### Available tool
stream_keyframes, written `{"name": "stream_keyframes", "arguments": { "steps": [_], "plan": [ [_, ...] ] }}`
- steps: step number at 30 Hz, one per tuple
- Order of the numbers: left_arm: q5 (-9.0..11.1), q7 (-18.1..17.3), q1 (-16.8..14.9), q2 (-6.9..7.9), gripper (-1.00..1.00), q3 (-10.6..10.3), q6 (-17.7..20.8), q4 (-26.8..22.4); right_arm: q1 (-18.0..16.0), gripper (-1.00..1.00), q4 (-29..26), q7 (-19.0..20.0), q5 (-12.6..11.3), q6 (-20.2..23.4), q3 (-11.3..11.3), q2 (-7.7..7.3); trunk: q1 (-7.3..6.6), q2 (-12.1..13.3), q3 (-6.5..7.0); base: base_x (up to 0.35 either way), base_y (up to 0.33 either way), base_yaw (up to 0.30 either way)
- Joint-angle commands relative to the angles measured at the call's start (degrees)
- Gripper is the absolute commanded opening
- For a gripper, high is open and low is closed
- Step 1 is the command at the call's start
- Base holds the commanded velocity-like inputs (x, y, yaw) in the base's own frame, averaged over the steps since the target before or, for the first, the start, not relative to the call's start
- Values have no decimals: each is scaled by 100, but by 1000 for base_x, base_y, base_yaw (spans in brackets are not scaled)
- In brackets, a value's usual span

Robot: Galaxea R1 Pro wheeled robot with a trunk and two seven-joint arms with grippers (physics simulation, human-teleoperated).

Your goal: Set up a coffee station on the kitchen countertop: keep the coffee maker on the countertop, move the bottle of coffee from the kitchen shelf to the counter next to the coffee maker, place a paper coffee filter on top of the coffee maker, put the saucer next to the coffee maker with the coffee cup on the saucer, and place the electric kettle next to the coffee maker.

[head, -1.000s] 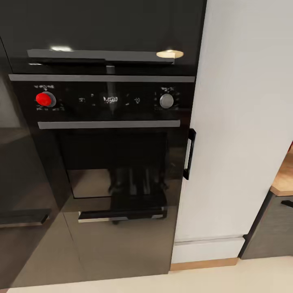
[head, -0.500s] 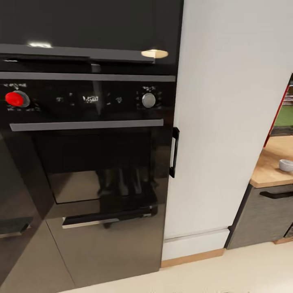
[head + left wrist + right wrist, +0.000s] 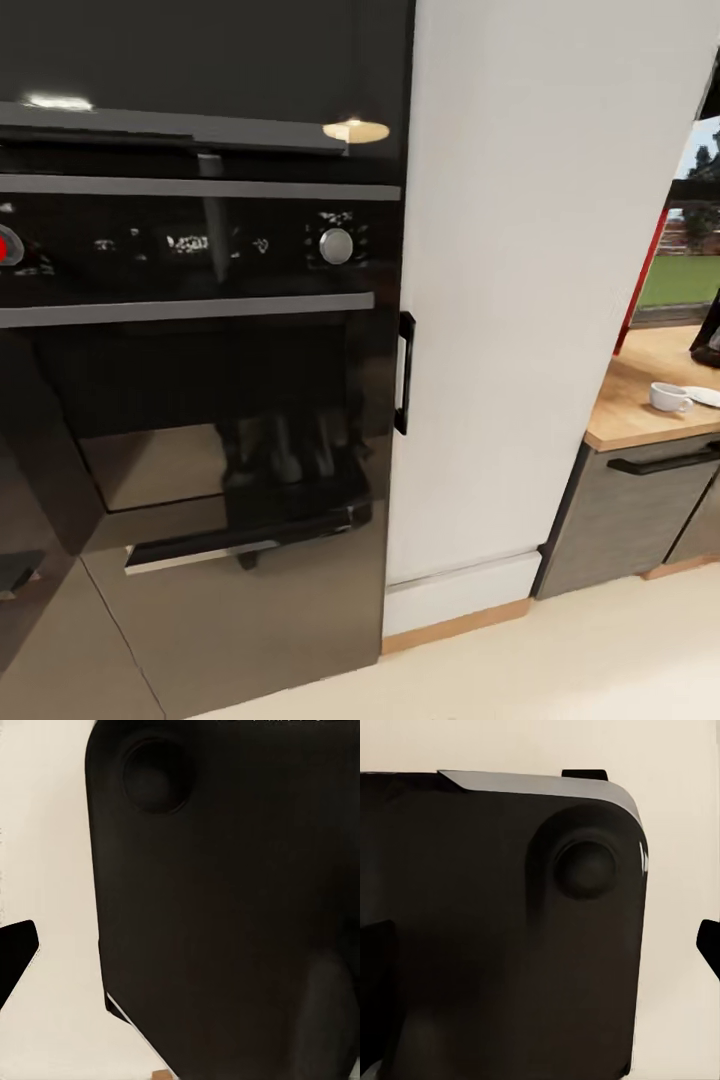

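Fingers of both grippers are hard to read: each wrist view shows dark robot bodywork over pale floor, so I cannot tell their state. Close ahead stands a black oven beside a white cabinet. Farther right, the coffee cup sits on the kitchen countertop.

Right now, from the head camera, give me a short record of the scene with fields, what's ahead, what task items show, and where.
ahead: black built-in oven, with a grey knob on its panel
beside it: tall white cabinet with a black handle
far right: kitchen countertop above grey drawer fronts
task items in view: coffee cup, standing on the countertop
cup and saucer: a white edge lies right of the cup; too cropped to name
floor: pale beige
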Motion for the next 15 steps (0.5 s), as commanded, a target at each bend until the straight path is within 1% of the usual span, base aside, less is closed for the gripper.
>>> {"name": "stream_keyframes", "arguments": {
  "steps": [1,15],
  "plan": [
    [7,-1,0,6,100,4,-7,-2,-4,100,5,3,0,-12,-2,1,-23,39,14,0,0,-297],
    [14,17,-1,8,100,23,-13,-2,-4,100,3,5,-7,-12,-2,8,-330,600,246,0,0,-296]
  ]
}}
